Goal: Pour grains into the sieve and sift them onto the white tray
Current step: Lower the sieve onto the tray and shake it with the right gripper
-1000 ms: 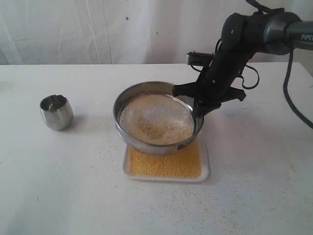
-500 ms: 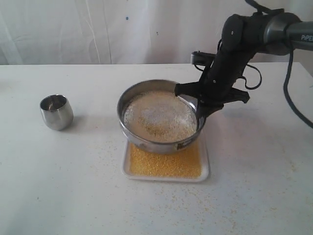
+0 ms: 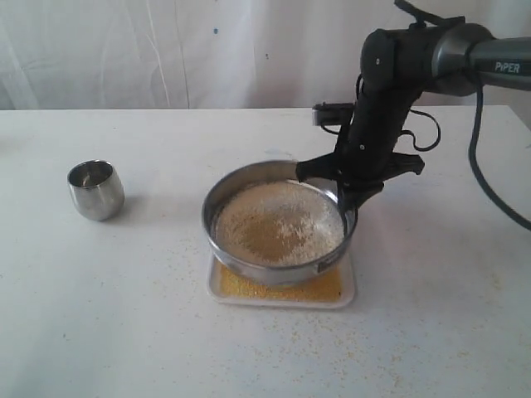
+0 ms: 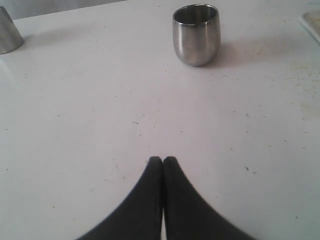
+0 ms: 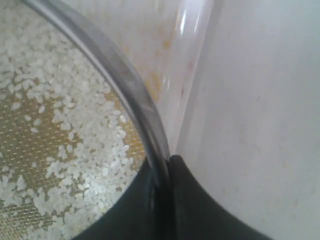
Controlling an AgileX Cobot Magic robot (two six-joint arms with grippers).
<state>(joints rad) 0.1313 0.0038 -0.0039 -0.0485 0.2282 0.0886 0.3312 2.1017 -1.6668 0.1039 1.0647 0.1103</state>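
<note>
The round steel sieve (image 3: 249, 267) hangs just above the white tray (image 3: 348, 292), held by its right rim in my right gripper (image 3: 344, 199), which is shut on it. White grains (image 3: 307, 224) lie on its mesh, with a bare patch where yellow shows through. Fine yellow grains (image 3: 241, 286) cover the tray beneath. In the right wrist view the sieve rim (image 5: 125, 82) runs between the fingers of my right gripper (image 5: 167, 162), with white grains (image 5: 75, 125) on the mesh. My left gripper (image 4: 163, 161) is shut on nothing, low over the table; the exterior view does not show it.
A small steel cup (image 3: 95, 189) stands at the table's left, also visible as the steel cup (image 4: 196, 34) in the left wrist view. Another steel object (image 4: 7, 32) shows at that view's edge. Spilled grains (image 3: 187, 249) dot the table round the tray.
My right gripper has carried the sieve a little right and toward the front, lower over the tray. The bare patch on the mesh has grown. The cup has not moved.
</note>
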